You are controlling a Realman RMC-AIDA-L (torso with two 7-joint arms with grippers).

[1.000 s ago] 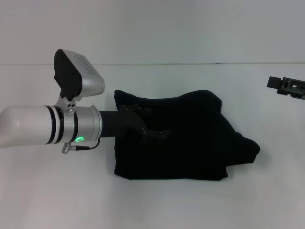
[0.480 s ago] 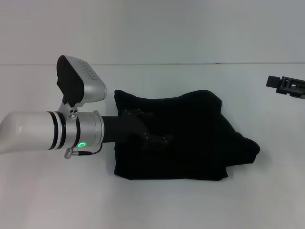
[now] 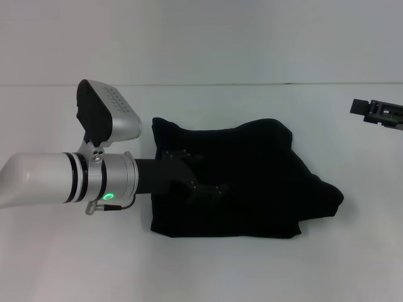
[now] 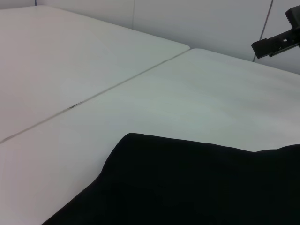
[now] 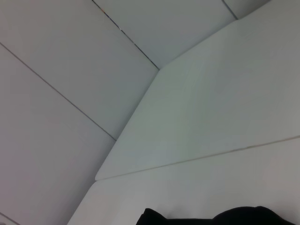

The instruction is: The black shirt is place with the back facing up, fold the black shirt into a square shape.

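No readable text, label, brand or number in any view. Black shirt point(image 3: 252, 182) shows plain fabric only, no lettering visible on upward side.

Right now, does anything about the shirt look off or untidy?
Yes. The black shirt is no neat square: its right side bunches into a rumpled point and the top edge dips. The left gripper sits over its left part; the right gripper is off at the right edge.

head overhead, wrists low, sharing black shirt point(image 3: 239, 182)
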